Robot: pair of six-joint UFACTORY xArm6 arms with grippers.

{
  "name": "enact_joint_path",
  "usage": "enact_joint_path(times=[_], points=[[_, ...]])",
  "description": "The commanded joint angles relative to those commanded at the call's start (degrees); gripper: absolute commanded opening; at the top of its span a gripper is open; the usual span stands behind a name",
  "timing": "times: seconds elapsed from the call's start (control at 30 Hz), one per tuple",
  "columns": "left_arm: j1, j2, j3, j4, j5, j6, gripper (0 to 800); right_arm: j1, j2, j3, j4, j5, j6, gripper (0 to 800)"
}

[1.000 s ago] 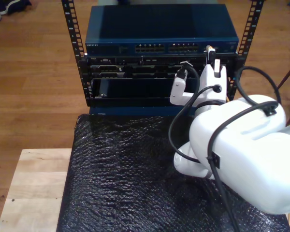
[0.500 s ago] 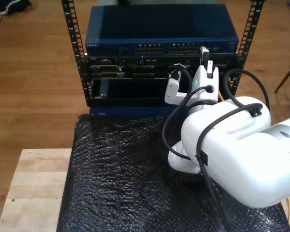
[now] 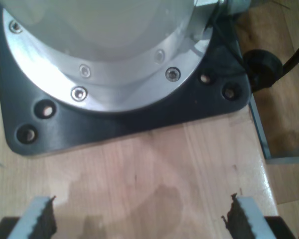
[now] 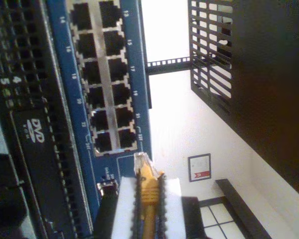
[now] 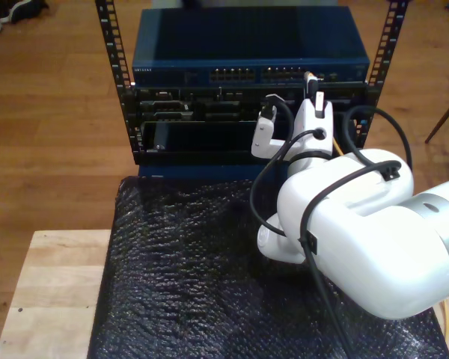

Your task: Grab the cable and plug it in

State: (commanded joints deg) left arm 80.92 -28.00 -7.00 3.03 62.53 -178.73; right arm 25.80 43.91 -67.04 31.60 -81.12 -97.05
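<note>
**Cable at the switch, plug not yet seated**

Cable (image 4: 148, 191) is pinched between the pads of my second gripper (image 4: 148, 196), one yellow-orange line with its one clear plug (image 4: 141, 162) poking out ahead of the fingertips. It hangs just off the blue switch (image 5: 248, 46), near the end of the port block (image 4: 103, 74) by the high-numbered ports, not inside any socket. I judge this as the alignment step: the next move calls for lining the plug squarely with one port, then a straight push in. Two rows of ports show on that block in the second wrist view. My first gripper (image 3: 137, 219) is spread wide with nothing between its jaws, over a wooden top (image 3: 154, 169) beside one black base plate (image 3: 139, 119).
</note>
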Motion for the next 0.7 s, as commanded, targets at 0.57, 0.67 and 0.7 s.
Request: enact_joint_path(times=[0.57,0.67,0.7], points=[[0.0,0.0,0.0,0.0,0.0,0.0,800,-0.2,0.6,-0.8,-1.7,0.7,-0.3,0],[0.0,0.0,0.0,0.0,0.0,0.0,800,-0.2,0.5,-0.8,-1.9,0.7,-0.3,0],[0.0,0.0,0.0,0.0,0.0,0.0,800,-0.2,0.5,-0.8,-2.0,0.7,-0.3,0]])
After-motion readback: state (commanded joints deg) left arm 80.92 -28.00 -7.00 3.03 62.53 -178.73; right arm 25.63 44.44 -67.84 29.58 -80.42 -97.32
